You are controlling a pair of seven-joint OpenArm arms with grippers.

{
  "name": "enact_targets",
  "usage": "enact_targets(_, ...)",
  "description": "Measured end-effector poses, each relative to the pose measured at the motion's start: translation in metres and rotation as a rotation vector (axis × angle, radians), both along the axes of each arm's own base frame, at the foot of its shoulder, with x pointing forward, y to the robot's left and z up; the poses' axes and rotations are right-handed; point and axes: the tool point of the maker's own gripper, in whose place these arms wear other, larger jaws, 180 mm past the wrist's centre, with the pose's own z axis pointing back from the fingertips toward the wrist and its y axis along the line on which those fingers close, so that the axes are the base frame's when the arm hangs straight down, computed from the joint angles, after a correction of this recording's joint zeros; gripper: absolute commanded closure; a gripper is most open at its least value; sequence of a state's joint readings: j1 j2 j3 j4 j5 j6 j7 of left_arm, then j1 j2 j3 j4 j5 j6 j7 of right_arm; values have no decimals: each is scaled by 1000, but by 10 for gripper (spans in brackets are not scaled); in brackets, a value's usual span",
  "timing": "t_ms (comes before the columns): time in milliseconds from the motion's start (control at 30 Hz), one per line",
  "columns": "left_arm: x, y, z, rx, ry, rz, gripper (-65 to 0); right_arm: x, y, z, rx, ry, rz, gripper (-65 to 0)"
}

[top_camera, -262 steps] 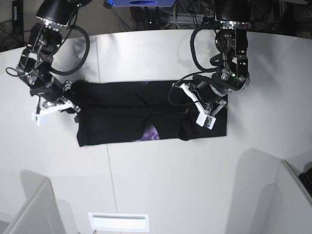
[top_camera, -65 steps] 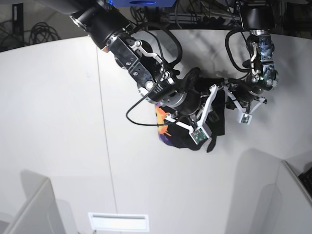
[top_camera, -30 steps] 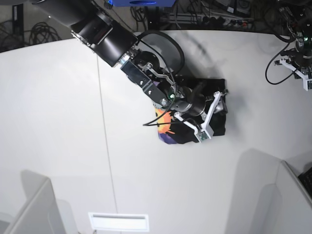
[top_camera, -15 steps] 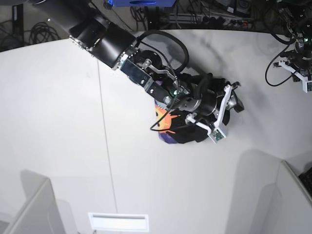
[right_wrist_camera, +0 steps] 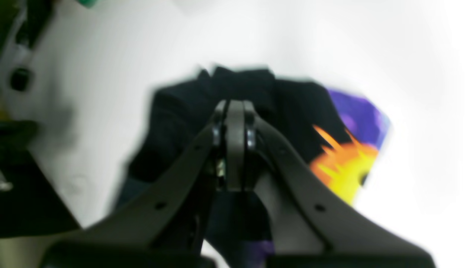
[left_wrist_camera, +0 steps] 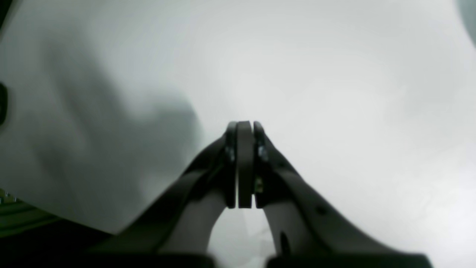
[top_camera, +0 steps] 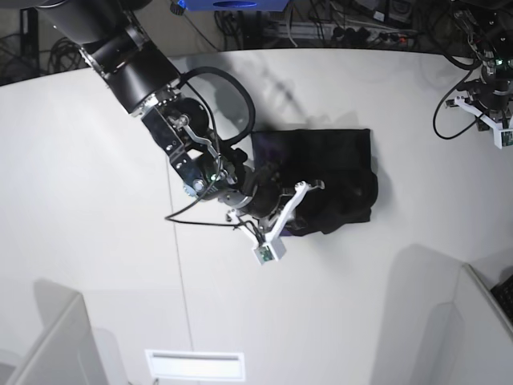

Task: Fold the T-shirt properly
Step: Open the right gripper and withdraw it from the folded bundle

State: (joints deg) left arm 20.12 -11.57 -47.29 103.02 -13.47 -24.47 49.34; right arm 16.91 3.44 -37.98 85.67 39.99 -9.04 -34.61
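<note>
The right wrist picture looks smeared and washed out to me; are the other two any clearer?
Right wrist view: the T-shirt has blurred edges, and the table glares to pure white. Left wrist view: soft too, only the shut left gripper fairly crisp, with a broad grey shadow at left. Base view: sharpest, evenly lit.

The white table (top_camera: 96, 241) under me has a curved far edge and a thin seam running from twelve to six o'clock left of centre. Lying directly on it, a little toward one o'clock from the middle, is the T-shirt (top_camera: 337, 172), bunched into a compact dark block. From my right wrist camera its purple and orange-yellow print (right_wrist_camera: 349, 149) shows at the three o'clock side of the bundle. My left wrist camera sees mostly bare tabletop (left_wrist_camera: 334, 74).
</note>
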Motion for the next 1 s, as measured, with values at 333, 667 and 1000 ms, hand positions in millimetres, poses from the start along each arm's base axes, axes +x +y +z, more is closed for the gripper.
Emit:
enact_targets(333,5,-13,6,-7,-36,-7,0,5,19,-39,-101,80,40,0)
enact_targets(667,3,-12,7,0,-34,-8,0,-17,76,-57,-185,59,190,0)
enact_targets(1000,6,-12,9,0,-41,-7,0,-27,112,-13,-130,-105,299,0)
